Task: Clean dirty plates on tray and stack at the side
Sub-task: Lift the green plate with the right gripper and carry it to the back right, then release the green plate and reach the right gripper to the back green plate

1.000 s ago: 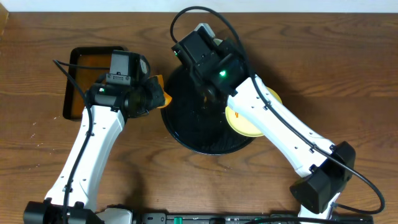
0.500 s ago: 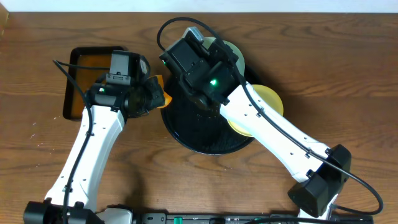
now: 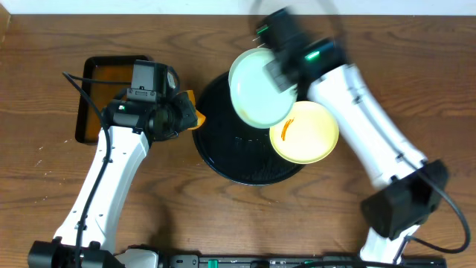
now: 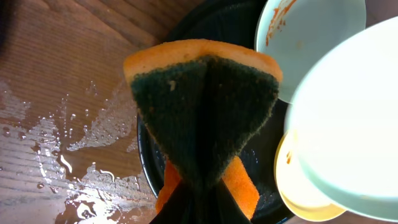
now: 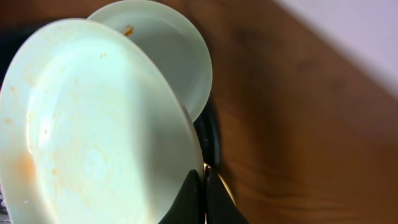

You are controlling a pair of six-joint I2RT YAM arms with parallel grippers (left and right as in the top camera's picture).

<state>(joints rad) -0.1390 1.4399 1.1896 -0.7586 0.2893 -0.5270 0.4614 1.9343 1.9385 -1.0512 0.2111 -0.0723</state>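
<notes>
Right hand (image 5: 202, 179): closed, fingers pinching the rim of one mint-blue plate (image 5: 93, 124). The plate is tilted and off the surface, above the back-right part of the round black tray (image 3: 223, 152). Its face shows only faint orange smudges near one edge. I can't say if that counts as wiped.

Left hand (image 3: 178, 113): closed on a folded sponge (image 4: 202, 112), orange foam with the dark green scouring side out. It hangs just off the tray's left rim and touches no plate.

Other plates:
- The second mint-blue plate (image 5: 168, 56) lies behind the held one at the tray's back edge. It has an orange smear near its rim. The held plate hides it in the overhead view.
- The yellow plate (image 3: 305, 132) lies at the tray's right side and overhangs the rim. It has a clear orange streak and partly sits under the held plate.

Further out: a small rectangular tray of brown liquid (image 3: 97, 89) behind the left arm, and water splashes on the bench (image 4: 81, 137) beside the round tray.

Progress, my read: early.
- No stack at the side in any view.
- At least two plates are visibly dirty.
- The held plate is either about to meet the sponge or about to go to the side. I can't tell which.
- Left to do: wipe the rest and stack all three.

Writing or brands: none readable. The right arm shows a green indicator light only.
</notes>
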